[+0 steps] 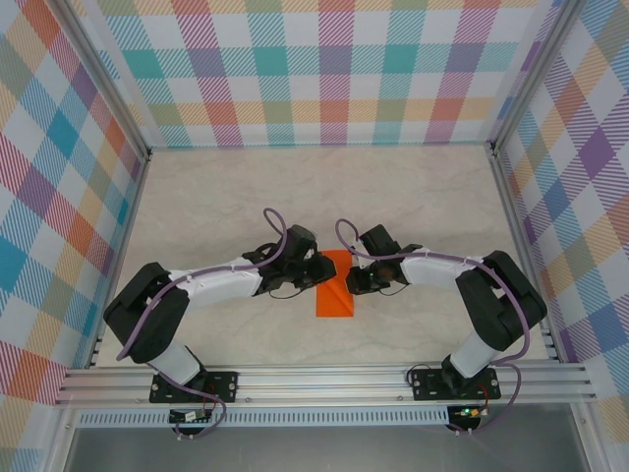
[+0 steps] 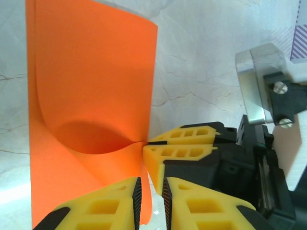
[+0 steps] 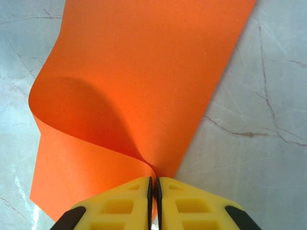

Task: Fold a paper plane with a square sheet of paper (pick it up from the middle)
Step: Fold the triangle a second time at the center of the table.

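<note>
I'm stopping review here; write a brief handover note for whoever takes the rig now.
Right gripper: jaws shut on the curled edge of the square sheet of paper.
Left gripper: jaws slightly apart beside that pinch, no clear grip.
Paper: middle of the table, one part arched over the rest.
Done: a fold begun, not creased flat.
To do: flatten the crease, all later folds; no plane yet.

Desk (image 1: 246, 197) top pale, marble-look, thin grey-brown veins; evenly lit, soft shadows only. Walls (image 1: 324, 69) on three sides are panels of pastel plaid in teal, orange, pink, purple, yellow; silver metal posts (image 1: 106, 84) run to the far corners; slotted aluminium rail (image 1: 324, 379) along the near edge.
</note>
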Action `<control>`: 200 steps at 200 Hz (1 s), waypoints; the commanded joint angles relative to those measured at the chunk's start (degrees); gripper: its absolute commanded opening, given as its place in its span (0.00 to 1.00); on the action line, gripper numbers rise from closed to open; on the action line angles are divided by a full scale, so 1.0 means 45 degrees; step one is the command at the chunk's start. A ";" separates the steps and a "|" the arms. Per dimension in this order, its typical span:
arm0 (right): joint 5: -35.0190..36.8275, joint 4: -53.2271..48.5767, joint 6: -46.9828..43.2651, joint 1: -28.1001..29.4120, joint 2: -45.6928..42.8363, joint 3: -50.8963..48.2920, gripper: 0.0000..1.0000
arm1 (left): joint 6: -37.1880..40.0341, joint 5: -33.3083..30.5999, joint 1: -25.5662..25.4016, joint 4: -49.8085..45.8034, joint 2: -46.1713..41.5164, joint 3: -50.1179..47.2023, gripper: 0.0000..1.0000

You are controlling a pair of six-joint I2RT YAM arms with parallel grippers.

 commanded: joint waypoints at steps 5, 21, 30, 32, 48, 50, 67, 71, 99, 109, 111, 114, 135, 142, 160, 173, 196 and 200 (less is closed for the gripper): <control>-0.0002 -0.0106 0.0112 -0.0112 0.0082 0.0035 0.13 | 0.0053 -0.0033 -0.0523 -0.0037 0.0163 -0.0123 0.22; -0.0041 -0.0112 0.0086 -0.0102 0.0106 0.0062 0.13 | -0.0081 0.0022 -0.0624 0.0202 0.0527 -0.0049 0.21; -0.0078 -0.0107 0.0077 -0.0112 0.0136 0.0089 0.13 | -0.0179 0.0061 -0.0665 0.0266 0.0753 0.0030 0.21; -0.0075 -0.0106 0.0077 -0.0113 0.0143 0.0087 0.13 | -0.0189 0.0065 -0.0665 0.0298 0.0804 0.0045 0.20; -0.0098 -0.0116 0.0075 -0.0113 0.0128 0.0081 0.13 | -0.0367 0.0157 -0.0682 0.0647 0.1096 0.0038 0.20; -0.0100 -0.0108 0.0076 -0.0113 0.0141 0.0094 0.13 | -0.0392 0.0162 -0.0674 0.0671 0.1138 0.0047 0.20; -0.0139 -0.0103 0.0056 -0.0113 0.0157 0.0103 0.13 | -0.0549 0.0159 -0.0678 0.0995 0.1340 0.0043 0.20; -0.0149 -0.0111 0.0032 -0.0113 0.0152 0.0115 0.13 | -0.0581 0.0176 -0.0673 0.1074 0.1369 0.0055 0.20; -0.0198 -0.0145 0.0038 -0.0113 0.0221 0.0138 0.13 | -0.0792 0.0397 -0.0677 0.1650 0.1604 0.0039 0.20; -0.0198 -0.0142 0.0033 -0.0113 0.0209 0.0139 0.13 | -0.0841 0.0398 -0.0689 0.1773 0.1645 0.0001 0.20; -0.0198 -0.0144 0.0037 -0.0113 0.0210 0.0138 0.13 | -0.0852 0.0384 -0.0676 0.1788 0.1647 -0.0002 0.20; -0.0198 -0.0135 0.0030 -0.0113 0.0229 0.0150 0.13 | -0.0853 0.0377 -0.0684 0.1798 0.1647 -0.0002 0.20; -0.0198 -0.0157 0.0006 -0.0113 0.0262 0.0171 0.13 | -0.0841 0.0252 -0.0677 0.1747 0.1720 -0.0058 0.20; -0.0198 -0.0157 0.0018 -0.0113 0.0263 0.0160 0.13 | -0.0817 0.0135 -0.0678 0.1647 0.1759 -0.0061 0.20; -0.0217 -0.0164 0.0010 -0.0103 0.0316 0.0196 0.13 | -0.0819 -0.0141 -0.0677 0.1309 0.1909 -0.0075 0.20; -0.0217 -0.0165 0.0008 -0.0104 0.0341 0.0212 0.13 | -0.0827 -0.0253 -0.0680 0.1242 0.1984 -0.0175 0.19; -0.0217 -0.0196 -0.0001 -0.0102 0.0379 0.0243 0.13 | -0.0855 -0.0524 -0.0677 0.1194 0.2079 -0.0333 0.19; -0.0217 -0.0202 -0.0001 -0.0113 0.0394 0.0246 0.13 | -0.0856 -0.0538 -0.0672 0.1177 0.2106 -0.0363 0.19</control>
